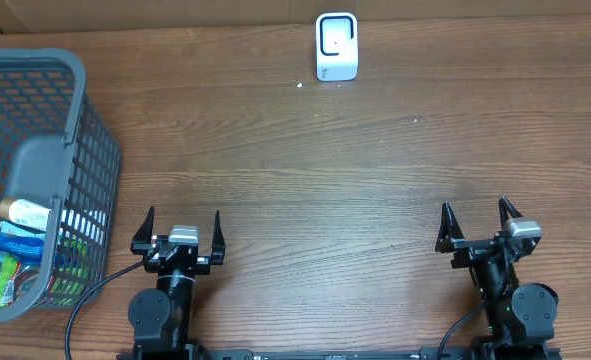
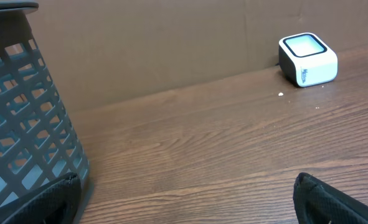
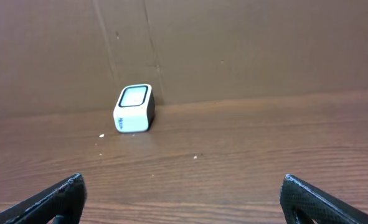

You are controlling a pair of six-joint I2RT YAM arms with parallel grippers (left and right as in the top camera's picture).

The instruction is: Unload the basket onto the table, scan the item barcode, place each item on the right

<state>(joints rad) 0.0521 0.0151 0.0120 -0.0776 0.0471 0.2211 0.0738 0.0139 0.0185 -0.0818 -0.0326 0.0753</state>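
Note:
A white barcode scanner (image 1: 336, 46) with a dark-framed window stands at the table's far edge; it also shows in the left wrist view as the scanner (image 2: 307, 59) and in the right wrist view as the scanner (image 3: 134, 108). Items lie in the grey basket (image 1: 70, 110) at the left: a white and yellow tube (image 1: 23, 212), a blue packet (image 1: 5, 242) and a green pack (image 1: 5, 278). My left gripper (image 1: 183, 229) sits open near the front edge, just right of the basket. My right gripper (image 1: 478, 220) is open at the front right. Neither holds anything.
The basket wall (image 2: 22, 124) stands close to my left gripper's left finger (image 2: 53, 202). A brown cardboard wall (image 3: 233, 43) backs the table behind the scanner. Bare wood (image 1: 315, 190) lies between the grippers and the scanner.

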